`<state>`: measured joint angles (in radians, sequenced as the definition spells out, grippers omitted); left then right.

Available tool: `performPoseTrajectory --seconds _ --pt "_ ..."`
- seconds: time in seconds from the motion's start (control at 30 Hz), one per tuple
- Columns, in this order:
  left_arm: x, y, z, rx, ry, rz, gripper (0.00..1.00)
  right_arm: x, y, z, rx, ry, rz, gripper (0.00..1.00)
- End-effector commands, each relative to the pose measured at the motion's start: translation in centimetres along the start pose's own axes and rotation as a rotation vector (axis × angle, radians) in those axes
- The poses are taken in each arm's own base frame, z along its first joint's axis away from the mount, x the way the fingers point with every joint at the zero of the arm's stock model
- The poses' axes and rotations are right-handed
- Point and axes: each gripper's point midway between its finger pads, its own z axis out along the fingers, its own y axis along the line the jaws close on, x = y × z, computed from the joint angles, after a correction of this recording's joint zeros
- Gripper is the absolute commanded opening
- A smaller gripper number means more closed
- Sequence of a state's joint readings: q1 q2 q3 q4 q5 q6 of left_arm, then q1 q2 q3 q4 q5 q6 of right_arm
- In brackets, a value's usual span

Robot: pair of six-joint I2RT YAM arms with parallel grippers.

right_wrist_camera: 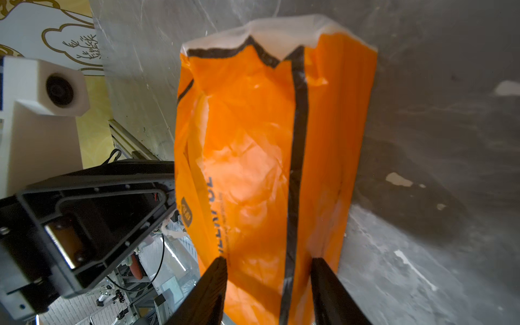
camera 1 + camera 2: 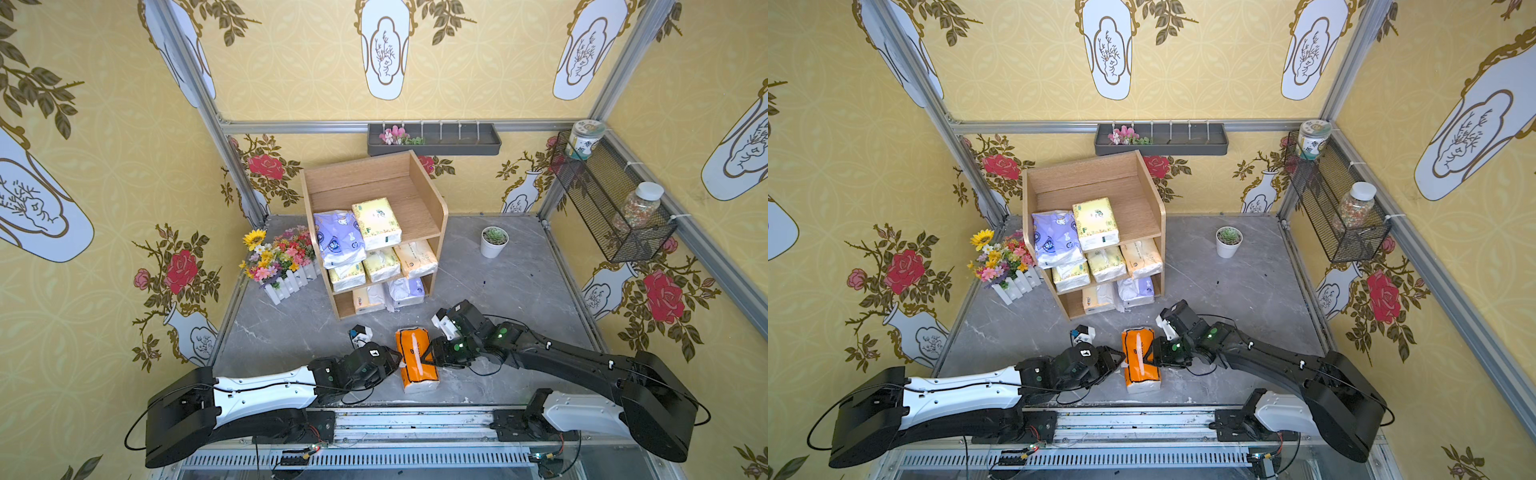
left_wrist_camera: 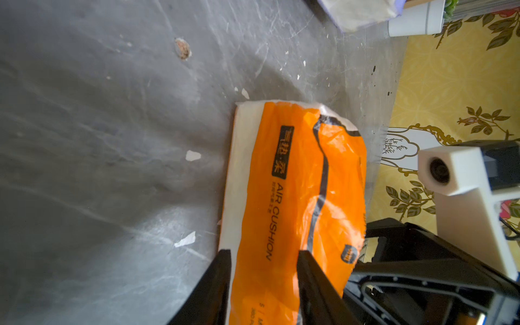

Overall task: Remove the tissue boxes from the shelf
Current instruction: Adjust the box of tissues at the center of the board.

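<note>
The orange tissue pack (image 2: 417, 359) lies on the table (image 2: 519, 291) in front of the shelf (image 2: 365, 174), pinched along opposite long sides by the left gripper (image 3: 263, 256) and right gripper (image 1: 268, 260). This looks like the set-down step. Next, both claws must let go and one must reach for the seven packs (image 2: 381, 222) on the shelf.

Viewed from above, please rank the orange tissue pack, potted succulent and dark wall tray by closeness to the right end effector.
1. Orange tissue pack: at the right end effector, table front.
2. Potted succulent: table's back right.
3. Dark wall tray: mounted high at the rear.
</note>
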<state>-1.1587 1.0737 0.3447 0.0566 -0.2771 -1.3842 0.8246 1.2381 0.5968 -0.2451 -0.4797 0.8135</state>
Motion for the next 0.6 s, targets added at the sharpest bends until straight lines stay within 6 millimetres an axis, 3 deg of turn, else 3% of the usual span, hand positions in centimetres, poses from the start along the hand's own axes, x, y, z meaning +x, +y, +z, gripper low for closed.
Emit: performPoseTrajectory --seconds 0.0,0.23,0.37,0.57 --pt "0.3 -0.1 0.3 -0.001 0.015 0.017 0.41 -0.3 2.3 0.6 -0.082 -0.011 -0.033 0.49" --pt "0.4 -0.2 0.4 -0.006 0.017 0.033 0.33 0.1 2.4 1.0 -0.05 -0.007 -0.043 0.48" --pt "0.5 0.0 0.3 -0.003 0.02 0.03 0.27 -0.4 1.6 0.1 0.015 -0.031 -0.051 0.55" --pt "1.4 -0.9 0.8 0.006 0.038 0.042 0.26 -1.3 0.9 -2.0 0.076 -0.081 -0.064 0.6"
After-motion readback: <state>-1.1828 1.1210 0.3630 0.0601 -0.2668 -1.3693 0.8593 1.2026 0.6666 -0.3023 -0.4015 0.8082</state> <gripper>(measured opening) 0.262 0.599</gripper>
